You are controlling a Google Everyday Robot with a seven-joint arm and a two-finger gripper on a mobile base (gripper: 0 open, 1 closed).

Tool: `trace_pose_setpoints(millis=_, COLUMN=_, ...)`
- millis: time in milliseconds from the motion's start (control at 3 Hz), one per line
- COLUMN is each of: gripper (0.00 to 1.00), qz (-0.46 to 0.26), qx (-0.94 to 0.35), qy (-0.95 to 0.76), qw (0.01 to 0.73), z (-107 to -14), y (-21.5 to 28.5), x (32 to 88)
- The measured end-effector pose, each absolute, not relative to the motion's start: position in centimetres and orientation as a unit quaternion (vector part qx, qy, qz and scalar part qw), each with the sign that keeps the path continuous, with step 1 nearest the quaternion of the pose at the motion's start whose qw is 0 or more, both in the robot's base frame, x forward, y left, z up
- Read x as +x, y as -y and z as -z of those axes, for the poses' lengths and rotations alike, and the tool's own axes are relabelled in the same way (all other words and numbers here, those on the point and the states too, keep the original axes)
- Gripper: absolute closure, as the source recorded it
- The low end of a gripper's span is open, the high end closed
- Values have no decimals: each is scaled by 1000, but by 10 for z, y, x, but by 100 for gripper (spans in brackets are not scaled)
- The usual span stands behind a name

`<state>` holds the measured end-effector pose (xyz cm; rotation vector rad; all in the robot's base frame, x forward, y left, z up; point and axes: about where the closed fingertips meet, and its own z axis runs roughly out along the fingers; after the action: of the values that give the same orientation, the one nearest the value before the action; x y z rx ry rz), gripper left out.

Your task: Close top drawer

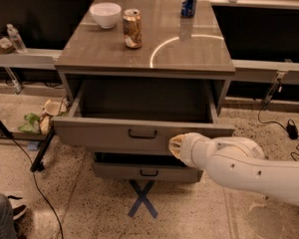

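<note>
The top drawer of the grey-brown cabinet stands partly open, its flat front carrying a small dark loop handle at centre. Its inside is dark and looks empty. My gripper is at the end of the white arm, pressed against the drawer front to the right of the handle.
On the cabinet top stand a white bowl, a tan can and a blue can. A lower drawer sticks out slightly. A blue X marks the floor. Cables and litter lie at the left.
</note>
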<state>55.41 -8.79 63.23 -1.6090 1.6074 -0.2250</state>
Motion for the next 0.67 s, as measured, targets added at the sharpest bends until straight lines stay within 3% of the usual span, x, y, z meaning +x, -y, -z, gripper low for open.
trace_pose_setpoints(millis=667, gripper=100, qz=81, qx=-643, qy=-626, qw=434, z=-601, y=70, x=602)
